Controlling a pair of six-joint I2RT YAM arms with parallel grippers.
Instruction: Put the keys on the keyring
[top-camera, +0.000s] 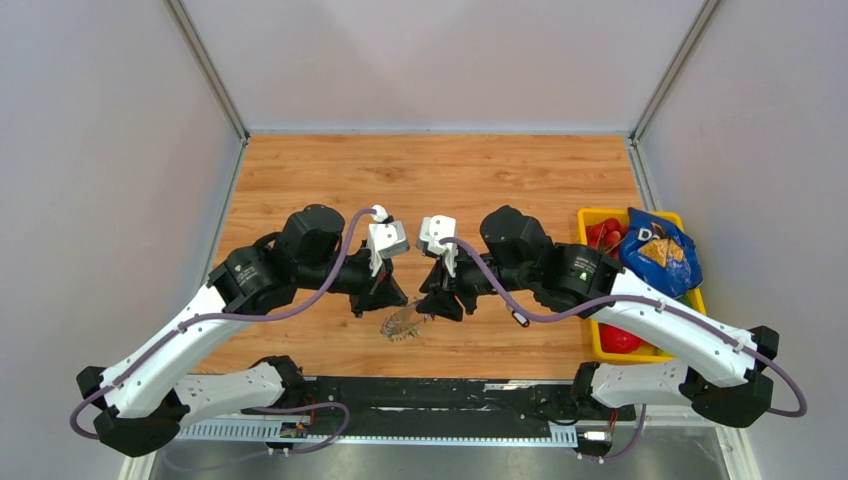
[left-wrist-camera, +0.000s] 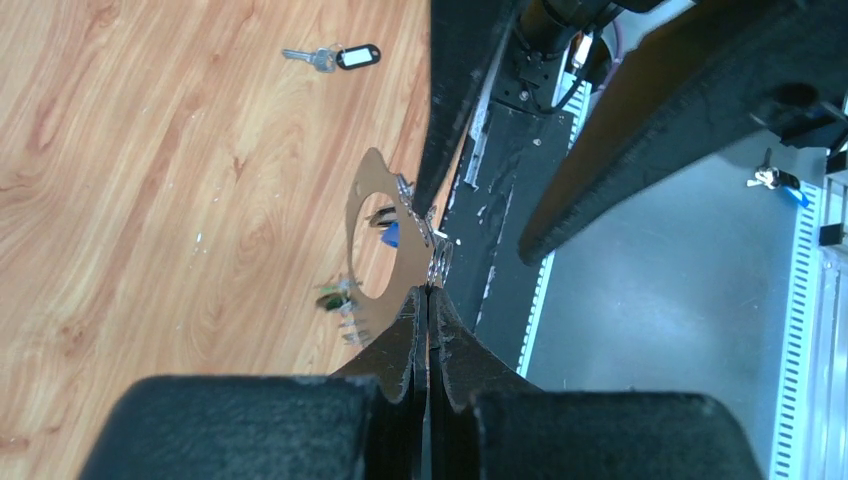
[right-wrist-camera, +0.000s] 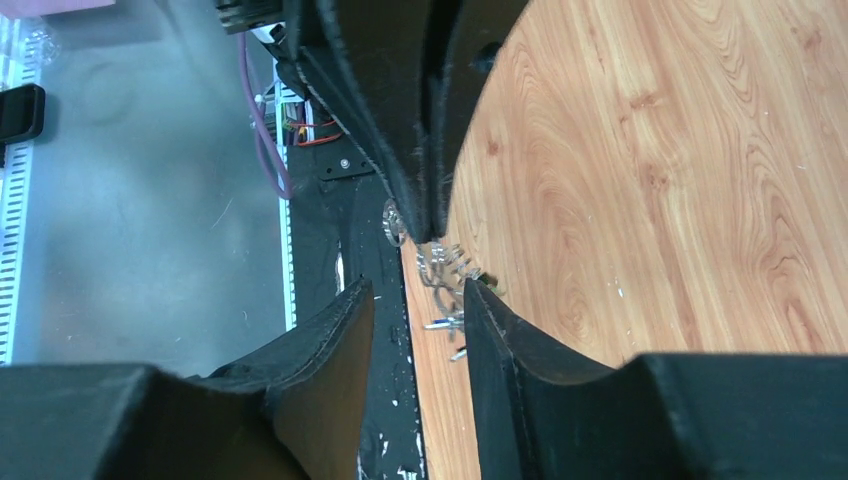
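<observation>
Light wooden table (top-camera: 440, 170): the left arm (top-camera: 200, 330) and right arm (top-camera: 660, 320) reach inward and meet at the thin silver-grey keyring (left-wrist-camera: 355, 230), the reference for all places below.

Yellow plastic bin (top-camera: 598, 345): well to the right of the keyring. It holds a blue snack bag (top-camera: 655, 250) and red items (top-camera: 618, 338), which are not part of the job.

Left gripper (left-wrist-camera: 428, 295): clenched on the keyring's near rim, loop tilted up on edge. Cannot tell whether its far edge touches the wood. Judgement: held this way to steady the loop and present it to the other arm.

Right gripper (right-wrist-camera: 418, 300): jaws partly apart, nothing clamped. Tips sit just beside the keyring's fringe of small chain pieces (right-wrist-camera: 450, 262). Judgement: lining up a pinch.

Small silver key with blue head (left-wrist-camera: 391, 235): at the keyring, seemingly already on.

Little green tag (left-wrist-camera: 330, 297): at the keyring's lower edge.

Silver key with black plastic tag (left-wrist-camera: 335, 57): flat on the wood, well apart from the keyring, not yet threaded.
</observation>
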